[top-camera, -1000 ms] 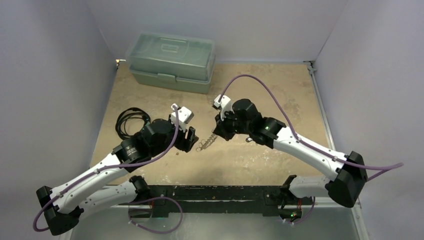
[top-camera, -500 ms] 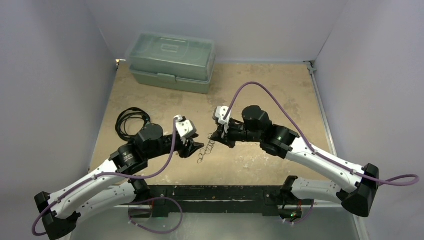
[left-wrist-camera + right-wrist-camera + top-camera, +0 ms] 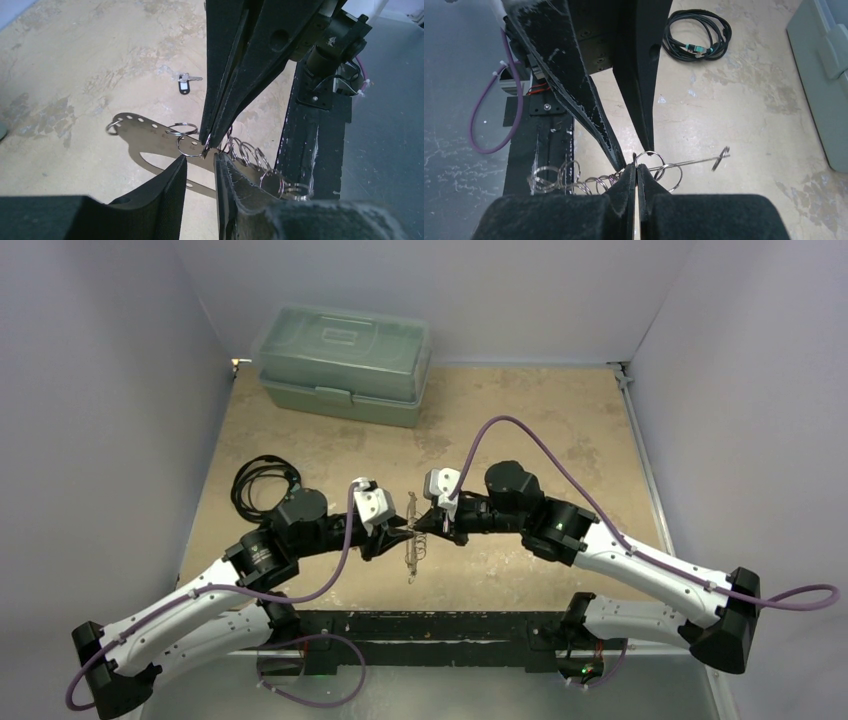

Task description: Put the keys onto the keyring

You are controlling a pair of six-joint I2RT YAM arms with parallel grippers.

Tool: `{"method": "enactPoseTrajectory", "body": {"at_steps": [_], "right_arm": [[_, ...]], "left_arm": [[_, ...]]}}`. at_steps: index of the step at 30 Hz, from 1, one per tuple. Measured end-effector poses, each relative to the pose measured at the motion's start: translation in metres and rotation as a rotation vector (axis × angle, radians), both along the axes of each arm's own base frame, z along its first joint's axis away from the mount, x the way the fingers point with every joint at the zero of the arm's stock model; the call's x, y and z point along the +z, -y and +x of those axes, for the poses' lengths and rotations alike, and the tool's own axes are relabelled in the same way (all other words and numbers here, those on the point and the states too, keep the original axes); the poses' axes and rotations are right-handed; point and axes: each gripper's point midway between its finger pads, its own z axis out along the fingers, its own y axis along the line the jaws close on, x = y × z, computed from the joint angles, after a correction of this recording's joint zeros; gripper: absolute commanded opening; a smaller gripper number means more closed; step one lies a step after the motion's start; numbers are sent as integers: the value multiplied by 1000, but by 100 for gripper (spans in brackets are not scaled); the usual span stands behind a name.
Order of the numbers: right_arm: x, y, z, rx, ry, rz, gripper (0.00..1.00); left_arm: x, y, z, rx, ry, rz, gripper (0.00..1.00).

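The keyring [image 3: 411, 543], a thin flat metal loop strung with several small rings, hangs in the air between my two grippers. My right gripper [image 3: 636, 169] is shut on it, pinching by one small ring [image 3: 651, 156]. In the left wrist view the keyring [image 3: 142, 134] crosses the narrow gap of my left gripper [image 3: 200, 162], which is open with a finger on each side. From above, the left gripper [image 3: 392, 533] and right gripper [image 3: 428, 527] meet nearly tip to tip. One small key with a dark head [image 3: 184, 85] lies on the table beyond.
A pale green toolbox [image 3: 345, 365] stands at the back left. A coiled black cable [image 3: 262, 480] lies behind my left arm. The black mounting rail [image 3: 430, 630] runs along the near edge. Grey walls close in the table on three sides.
My right gripper has swung left and lifted the keyring higher. My left gripper has moved right to meet it, and its jaws have narrowed around the keyring.
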Motion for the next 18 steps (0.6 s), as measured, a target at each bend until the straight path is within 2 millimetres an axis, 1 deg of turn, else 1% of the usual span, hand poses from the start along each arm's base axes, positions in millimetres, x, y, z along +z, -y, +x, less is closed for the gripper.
{"method": "enactPoseTrajectory", "body": {"at_steps": [3, 6, 8, 18], "right_arm": [[1, -2, -2, 10, 8, 5, 0], [2, -3, -3, 17, 14, 6, 0], [3, -4, -5, 22, 16, 9, 0], [7, -7, -8, 41, 32, 25, 0]], "left_arm": [[-3, 0, -1, -6, -4, 3, 23], [-5, 0, -3, -12, -7, 4, 18], [-6, 0, -4, -18, -9, 4, 17], [1, -2, -8, -28, 5, -17, 20]]}}
